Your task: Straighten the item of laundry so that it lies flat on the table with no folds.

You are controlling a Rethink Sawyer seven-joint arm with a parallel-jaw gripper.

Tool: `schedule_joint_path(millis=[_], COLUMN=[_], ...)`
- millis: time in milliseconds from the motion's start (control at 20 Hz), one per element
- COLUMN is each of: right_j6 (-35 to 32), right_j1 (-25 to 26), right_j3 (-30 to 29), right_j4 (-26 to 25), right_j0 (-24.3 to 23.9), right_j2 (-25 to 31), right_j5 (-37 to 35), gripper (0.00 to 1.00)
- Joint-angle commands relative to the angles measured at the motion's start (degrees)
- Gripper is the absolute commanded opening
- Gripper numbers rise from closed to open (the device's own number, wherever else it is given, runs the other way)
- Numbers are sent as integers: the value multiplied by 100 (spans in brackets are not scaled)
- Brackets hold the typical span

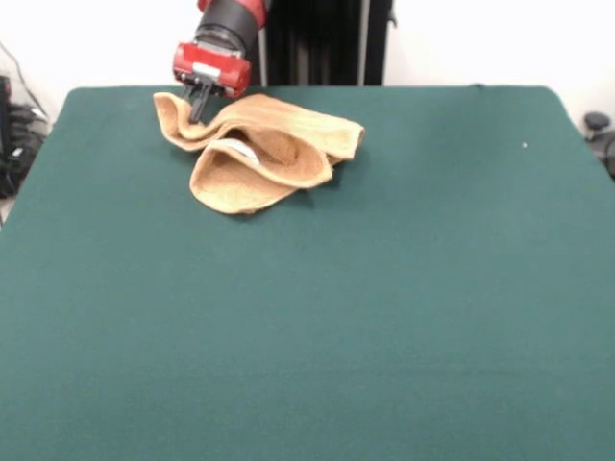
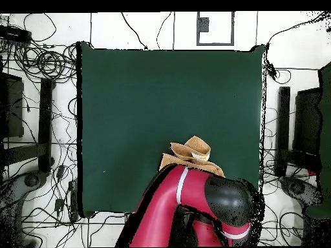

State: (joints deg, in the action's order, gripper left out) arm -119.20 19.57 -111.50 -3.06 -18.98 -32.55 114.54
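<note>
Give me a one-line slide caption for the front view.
Sawyer's gripper meets one end of a crumpled, folded orange-tan towel near the green table's far edge.

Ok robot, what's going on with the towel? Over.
Pincer down at crumpled orange-tan terry towel's edge; grip unclear. Towel bunched, folded over, not flat. Dark green felt table; nothing in the way.

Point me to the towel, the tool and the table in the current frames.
towel [image 1: 264, 158]: front view, on the crumpled middle of the cloth.
tool [image 1: 199, 108]: front view, at the dark tips reaching the towel's far left edge.
table [image 1: 384, 317]: front view, on bare green surface near the centre.
</note>
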Motion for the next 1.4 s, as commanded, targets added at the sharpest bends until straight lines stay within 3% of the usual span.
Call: schedule_joint_path(millis=[50, 550, 800, 1400], right_j6=[-793, -698, -652, -470], right_j1=[1218, 1038, 846, 627], right_j3=[-1338, -1490, -1503, -1740], right_j4=[-418, -472, -769, -414], right_j0=[341, 648, 730, 1067], right_j2=[696, 630, 597, 624], right_j5=[-1510, -2411, -3465, -4217], gripper=[0, 0, 0, 0])
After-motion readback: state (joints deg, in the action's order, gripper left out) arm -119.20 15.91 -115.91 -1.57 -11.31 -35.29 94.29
